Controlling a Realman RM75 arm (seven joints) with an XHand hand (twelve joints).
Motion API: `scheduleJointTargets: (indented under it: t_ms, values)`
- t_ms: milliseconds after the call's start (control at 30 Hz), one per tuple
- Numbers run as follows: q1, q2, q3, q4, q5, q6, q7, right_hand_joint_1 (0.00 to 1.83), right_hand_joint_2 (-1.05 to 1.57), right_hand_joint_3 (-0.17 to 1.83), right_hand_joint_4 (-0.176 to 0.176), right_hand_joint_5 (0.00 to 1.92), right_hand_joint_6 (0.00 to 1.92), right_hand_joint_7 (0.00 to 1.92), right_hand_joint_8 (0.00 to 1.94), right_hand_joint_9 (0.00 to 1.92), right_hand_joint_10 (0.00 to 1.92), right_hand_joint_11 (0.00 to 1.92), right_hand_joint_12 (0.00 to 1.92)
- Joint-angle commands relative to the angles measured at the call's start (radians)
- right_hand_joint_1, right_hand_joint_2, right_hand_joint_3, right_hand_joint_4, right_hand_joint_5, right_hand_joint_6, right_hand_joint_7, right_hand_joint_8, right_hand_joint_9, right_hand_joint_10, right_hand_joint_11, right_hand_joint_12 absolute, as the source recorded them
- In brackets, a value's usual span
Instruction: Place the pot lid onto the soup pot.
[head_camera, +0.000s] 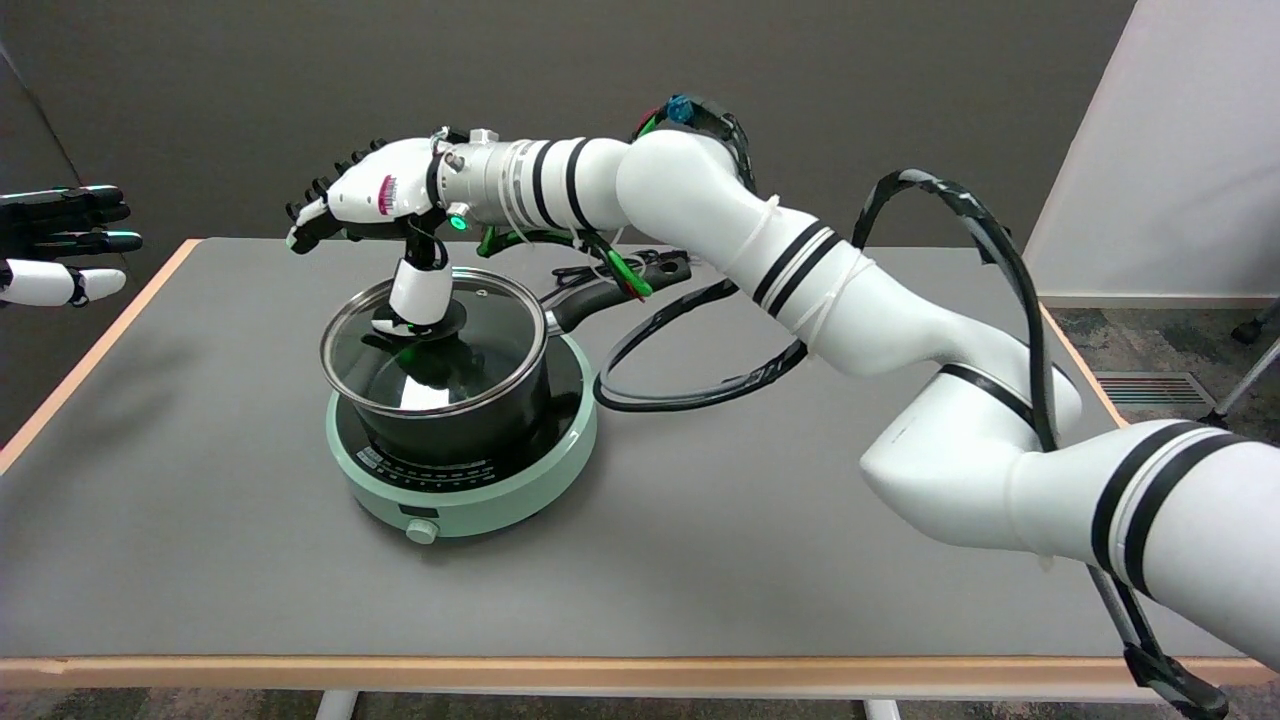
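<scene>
Now my right hand (375, 195) is spread wide, thumb seemingly touching the pot lid (432, 345) seated on the soup pot (470, 425); lifting carelessly could drag it askew.

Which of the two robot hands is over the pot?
The right robot hand, thumb touching the glass pot lid on the black soup pot; the other hangs off the table's left edge.

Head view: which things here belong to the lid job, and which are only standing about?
Job:
glass pot lid, on the pot
black soup pot
right hand, thumb down at the lid knob

Not the job:
green cooker
grey table
idle left hand
</scene>
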Motion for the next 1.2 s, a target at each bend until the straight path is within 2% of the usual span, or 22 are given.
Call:
scheduleJointTargets:
  t_ms: [33,433,667,733,833,900,1033,1200]
  values:
    - [-0.001,0.004,-0.009,0.0,0.005,0.006,0.001,0.93,0.59,1.03,0.019,0.32,0.16,0.34,0.15,0.48,0.33,0.5,0.95]
    - [-0.004,0.008,0.001,0.012,0.006,0.006,0.001,0.92,0.55,1.02,0.021,0.33,0.16,0.35,0.15,0.51,0.29,0.5,0.98]
    - [0.0,0.018,0.084,0.059,0.006,0.008,0.001,0.65,0.53,0.91,0.024,0.33,0.16,0.35,0.16,0.51,0.28,0.5,1.0]
    - [0.0,0.021,0.105,0.062,0.006,0.014,0.001,0.5,0.53,0.86,0.026,0.32,0.16,0.35,0.17,0.52,0.28,0.5,1.01]
    - [-0.001,0.027,0.141,0.063,0.027,0.041,0.001,0.38,0.54,0.81,0.028,0.31,0.16,0.35,0.16,0.52,0.28,0.5,1.02]
    - [-0.001,0.034,0.167,0.067,0.073,0.053,0.001,0.28,0.48,0.86,0.031,0.31,0.15,0.36,0.15,0.5,0.32,0.52,0.99]
    - [0.008,0.05,0.215,0.061,0.132,0.061,0.001,0.24,0.54,0.79,0.04,0.33,0.16,0.38,0.16,0.53,0.29,0.52,1.03]
    - [0.005,0.088,0.32,0.049,0.06,0.195,0.001,0.22,0.57,0.78,0.052,0.35,0.17,0.4,0.17,0.55,0.29,0.53,1.03]
